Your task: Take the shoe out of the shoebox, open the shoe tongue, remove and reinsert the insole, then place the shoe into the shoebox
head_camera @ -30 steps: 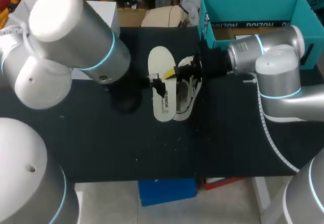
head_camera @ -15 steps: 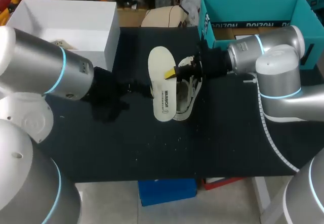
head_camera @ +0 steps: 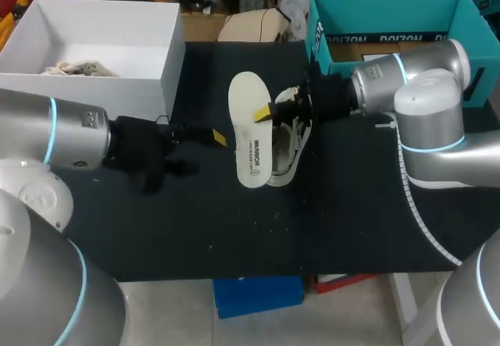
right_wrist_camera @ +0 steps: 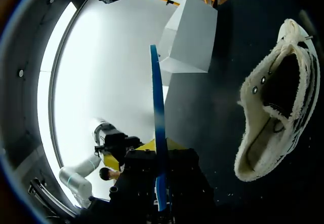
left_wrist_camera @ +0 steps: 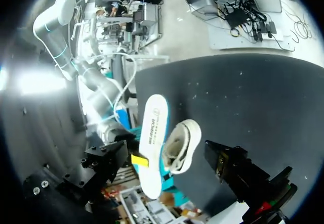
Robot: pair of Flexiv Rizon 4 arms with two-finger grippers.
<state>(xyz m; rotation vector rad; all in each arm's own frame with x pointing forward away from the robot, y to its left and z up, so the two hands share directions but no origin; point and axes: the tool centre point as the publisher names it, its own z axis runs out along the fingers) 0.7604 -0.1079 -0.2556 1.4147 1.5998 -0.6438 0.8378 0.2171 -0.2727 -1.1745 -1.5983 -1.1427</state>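
Observation:
My right gripper [head_camera: 268, 112] is shut on the edge of a white insole [head_camera: 251, 130] and holds it well above the table, over the left side of the shoe. Edge-on in the right wrist view, the insole [right_wrist_camera: 158, 128] shows a blue underside and stands pinched in my right gripper [right_wrist_camera: 161, 158]. The white knit shoe [head_camera: 290, 149] lies on the black table beside it, its opening [right_wrist_camera: 281, 90] gaping. My left gripper [head_camera: 212, 137] hovers open just left of the insole. In the left wrist view, insole [left_wrist_camera: 152, 133] and shoe [left_wrist_camera: 182, 144] lie ahead between its spread fingers [left_wrist_camera: 109, 162].
A white shoebox [head_camera: 148, 88] stands at the back left with another shoe [head_camera: 78, 69] inside. An open teal box [head_camera: 322, 19] stands at the back right, behind my right arm. The black table [head_camera: 258, 221] runs to its front edge.
My left arm has swung down and drawn back to the left, its gripper moving away from the insole and uncovering the white box. The right arm, insole and shoe have not moved.

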